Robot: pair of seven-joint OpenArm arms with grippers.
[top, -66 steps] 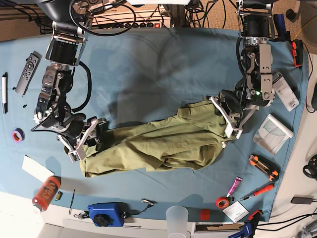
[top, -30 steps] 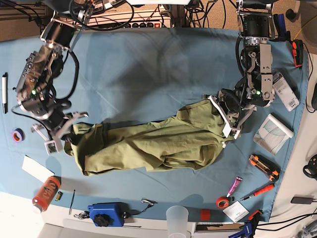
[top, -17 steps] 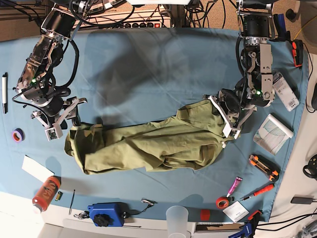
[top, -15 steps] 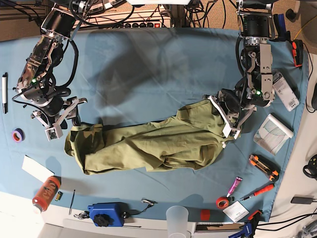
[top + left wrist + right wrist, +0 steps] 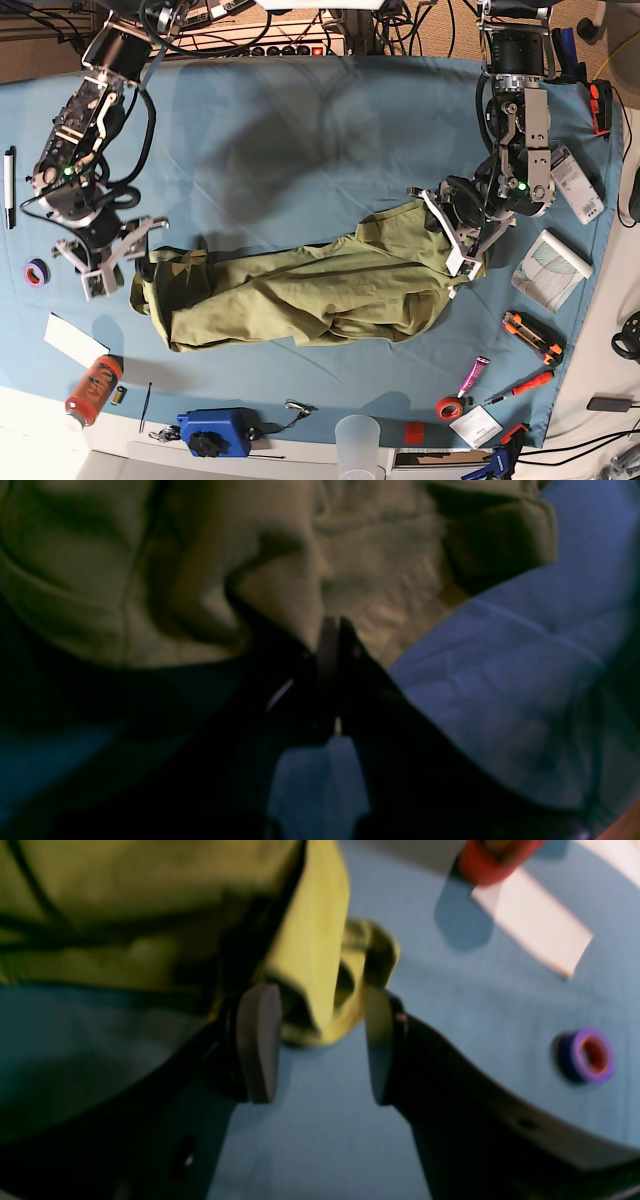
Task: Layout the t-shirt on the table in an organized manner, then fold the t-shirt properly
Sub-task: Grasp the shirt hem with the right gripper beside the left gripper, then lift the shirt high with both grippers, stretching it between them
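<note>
Base view gives me the soft olive t-shirt, rumpled lengthwise across wrinkled blue cloth on the counter. My right pincer is spread, smooth pads apart; my left pincer, dark and blurred, pinches fabric, its tips obscured.

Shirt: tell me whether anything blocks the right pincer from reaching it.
Nothing visible does. In the right wrist view the open right pincer faces the shirt's crumpled end directly. The red bottle, paper and tape ring all lie off to that picture's right, outside the path.
</note>
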